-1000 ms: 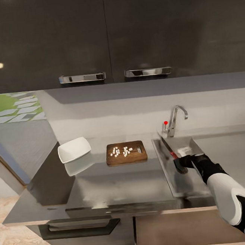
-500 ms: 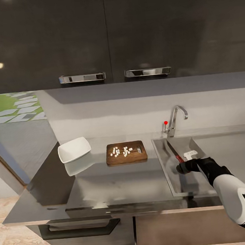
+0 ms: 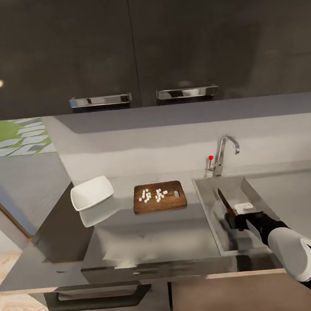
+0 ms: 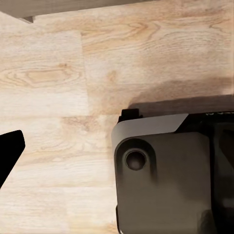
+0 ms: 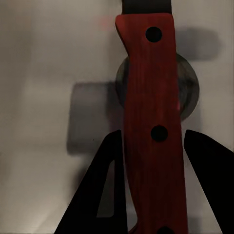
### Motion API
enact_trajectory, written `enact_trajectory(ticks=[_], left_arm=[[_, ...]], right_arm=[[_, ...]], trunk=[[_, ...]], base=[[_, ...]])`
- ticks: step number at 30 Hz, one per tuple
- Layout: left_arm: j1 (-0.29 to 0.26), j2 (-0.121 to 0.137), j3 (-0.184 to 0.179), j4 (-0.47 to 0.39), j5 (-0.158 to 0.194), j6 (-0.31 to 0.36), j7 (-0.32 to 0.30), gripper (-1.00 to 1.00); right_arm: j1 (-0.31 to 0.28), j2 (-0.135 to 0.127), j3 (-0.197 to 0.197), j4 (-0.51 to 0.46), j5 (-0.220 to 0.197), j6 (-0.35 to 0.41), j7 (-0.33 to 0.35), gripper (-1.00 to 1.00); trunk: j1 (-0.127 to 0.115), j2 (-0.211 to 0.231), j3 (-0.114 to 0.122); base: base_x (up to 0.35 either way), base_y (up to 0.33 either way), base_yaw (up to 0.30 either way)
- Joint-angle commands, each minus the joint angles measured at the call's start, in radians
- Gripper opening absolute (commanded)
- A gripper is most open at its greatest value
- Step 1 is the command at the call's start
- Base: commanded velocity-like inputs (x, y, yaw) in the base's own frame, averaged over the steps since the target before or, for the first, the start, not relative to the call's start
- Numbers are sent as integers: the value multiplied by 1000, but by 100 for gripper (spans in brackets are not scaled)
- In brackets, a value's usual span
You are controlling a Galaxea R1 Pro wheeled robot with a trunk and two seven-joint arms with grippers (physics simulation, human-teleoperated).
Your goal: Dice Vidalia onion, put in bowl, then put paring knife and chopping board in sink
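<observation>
Right gripper: reached down inside the sink, lower than a second ago, when it was held above the basin.
Fingers: seen in the right wrist view flanking the red handle; left one touching or nearly so, a thin gap at the other. Looked clamped on the handle, though release may have been starting.
Paring knife: handle in the right gripper, dark blade pointing away toward the tap; a second ago tilted up over the basin's left rim, now lowered but still held above the basin floor.
Drain: directly beneath the handle in the right wrist view, so knife placed over the basin middle.
Chopping board: unmoved on the countertop, just left of the sink.
Diced onion: small white pieces scattered on the board, not transferred.
Bowl: at the countertop's left end, well apart from the board; tilted, looked empty.
Left gripper: one dark fingertip visible over wood floor beside the robot's base; spread of fingers could not be told.
Camera: whole head view shifted slightly between pictures; not counted as object motion.
Meaning for task: knife placement nearly complete, lacking only release. Judged out of order, since dice remained on the board and bowl unfilled; board could not go into the sink before emptying.
</observation>
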Motion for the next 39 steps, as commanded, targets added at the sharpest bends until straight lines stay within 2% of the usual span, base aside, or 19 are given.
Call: enact_trajectory(ticks=[1, 9, 12, 16, 26, 27, 39], left_arm=[[-2, -1, -8, 5, 9, -8, 1, 100], [-2, -1, -9, 6, 9, -7, 1, 100], [-2, -1, -9, 6, 10, -7, 1, 100], [-2, -1, -9, 6, 10, -7, 2, 100], [-2, -1, -9, 6, 10, -7, 1, 100], [-2, -1, -9, 6, 10, -7, 1, 100], [-2, -1, -9, 6, 10, -7, 2, 100]], right_arm=[[-1, 1, -9, 7, 10, -1, -1, -100], [0, 6, -8, 87, 10, -14, -16, -100], [0, 9, -9, 110, 10, -55, -24, -100], [0, 12, -9, 119, 10, -68, -47, -100], [0, 12, -9, 120, 10, -69, -50, -100], [0, 12, -9, 120, 10, -69, -50, 100], [0, 12, -9, 119, 9, -81, -40, 100]], trunk=[[1, -2, -2], [1, -2, -2], [1, -2, -2], [1, -2, -2], [1, -2, -2], [1, -2, -2], [1, -2, -2]], base=[[45, -21, 0], [6, -3, 0], [0, 0, 0], [0, 0, 0], [0, 0, 0], [0, 0, 0], [0, 0, 0]])
